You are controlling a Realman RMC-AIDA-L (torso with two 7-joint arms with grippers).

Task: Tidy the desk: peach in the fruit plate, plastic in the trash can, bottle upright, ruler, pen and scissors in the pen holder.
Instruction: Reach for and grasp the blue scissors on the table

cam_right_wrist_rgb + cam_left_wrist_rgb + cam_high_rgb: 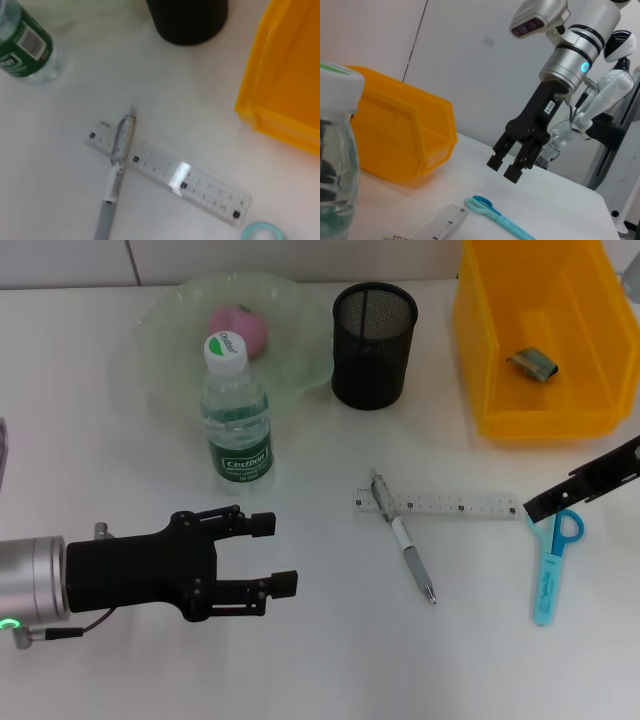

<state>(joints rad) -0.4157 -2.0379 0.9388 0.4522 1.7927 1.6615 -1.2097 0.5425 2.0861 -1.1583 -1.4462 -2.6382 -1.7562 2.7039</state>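
The pink peach (240, 328) lies in the pale green fruit plate (160, 310) at the back left. The bottle (238, 415) stands upright just in front of the plate. My left gripper (277, 554) hovers open and empty in front of the bottle. The pen (405, 540) lies across the left end of the clear ruler (440, 506) mid-desk. The light blue scissors (553, 565) lie to the right. My right gripper (535, 508) hangs open just above their handles and holds nothing. The black pen holder (373, 345) stands behind. The plastic (532, 364) lies in the yellow trash can (500, 390).
The white desk (450, 640) is bare along its front. The trash can stands at the back right corner, close to the pen holder. In the left wrist view, the right gripper (504, 167) hangs above the scissors (495, 215), with the trash can (395, 135) behind.
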